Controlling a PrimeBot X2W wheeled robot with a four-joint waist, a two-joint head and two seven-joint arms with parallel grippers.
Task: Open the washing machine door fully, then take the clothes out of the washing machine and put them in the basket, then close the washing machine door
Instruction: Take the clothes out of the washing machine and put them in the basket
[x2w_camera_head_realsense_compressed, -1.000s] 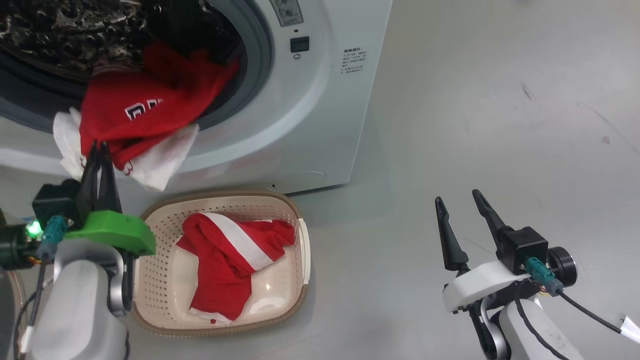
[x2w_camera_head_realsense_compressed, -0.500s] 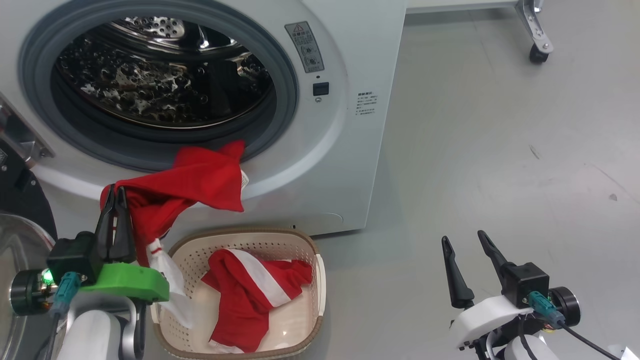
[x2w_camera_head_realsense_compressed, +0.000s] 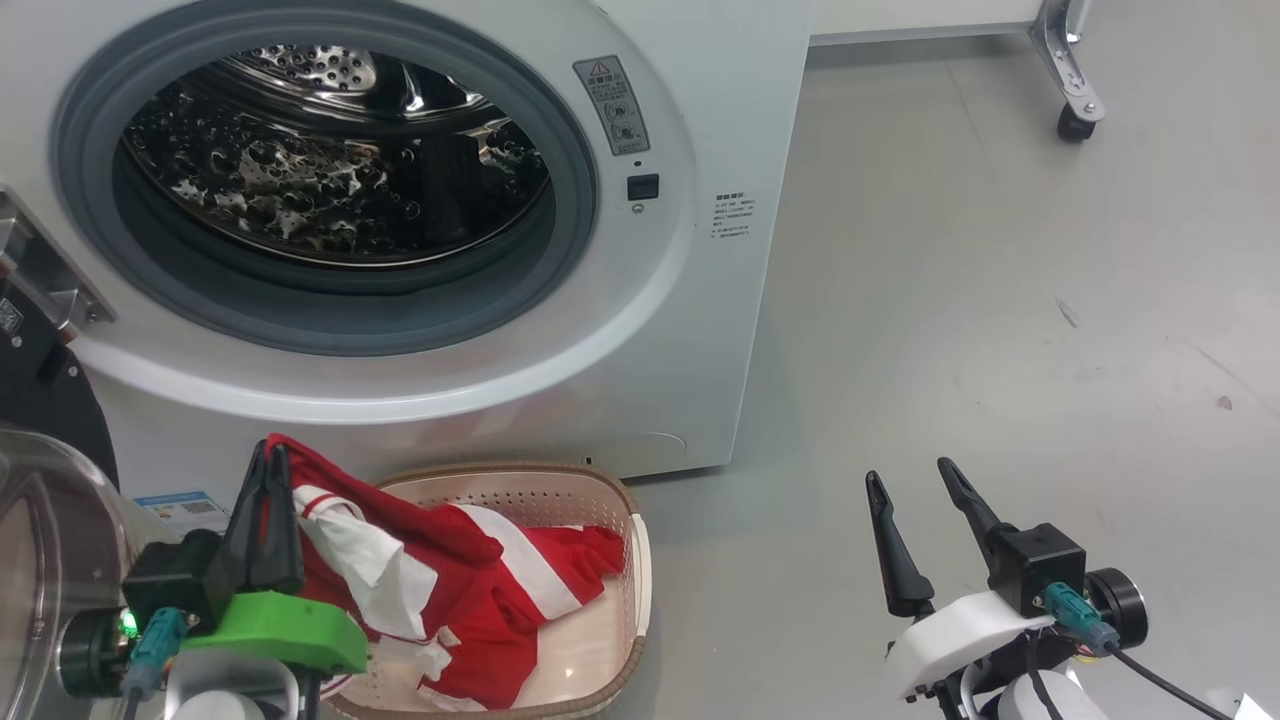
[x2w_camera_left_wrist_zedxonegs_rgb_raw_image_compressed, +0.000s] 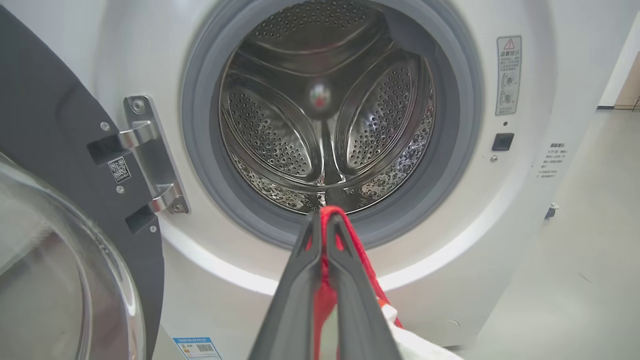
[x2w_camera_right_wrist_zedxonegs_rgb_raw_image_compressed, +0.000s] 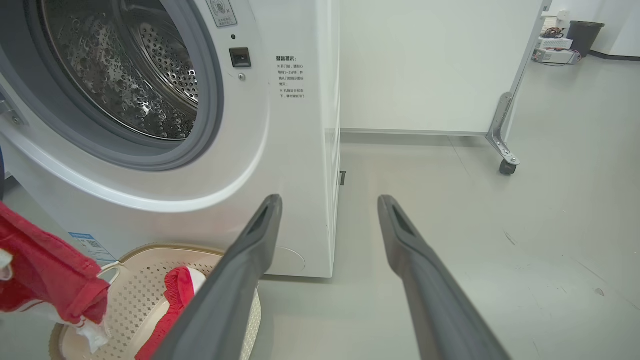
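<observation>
Pinched tight in the left gripper (x2w_camera_head_realsense_compressed: 271, 450) above the basket's (x2w_camera_head_realsense_compressed: 637, 560) left rim, the clothes (x2w_camera_head_realsense_compressed: 400, 520) may spill outside if released here, while the right gripper (x2w_camera_head_realsense_compressed: 908, 470) gapes wide.

Washing machine door (x2w_camera_head_realsense_compressed: 50, 420) hangs open at left; red-and-white clothes (x2w_camera_head_realsense_compressed: 450, 585) drape into the cream basket (x2w_camera_head_realsense_compressed: 540, 500).

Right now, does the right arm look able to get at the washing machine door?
Probably not. The washing machine door hangs open at the far left, beyond the left pincer holding the clothes over the basket; the right pincer stands open far right.
</observation>
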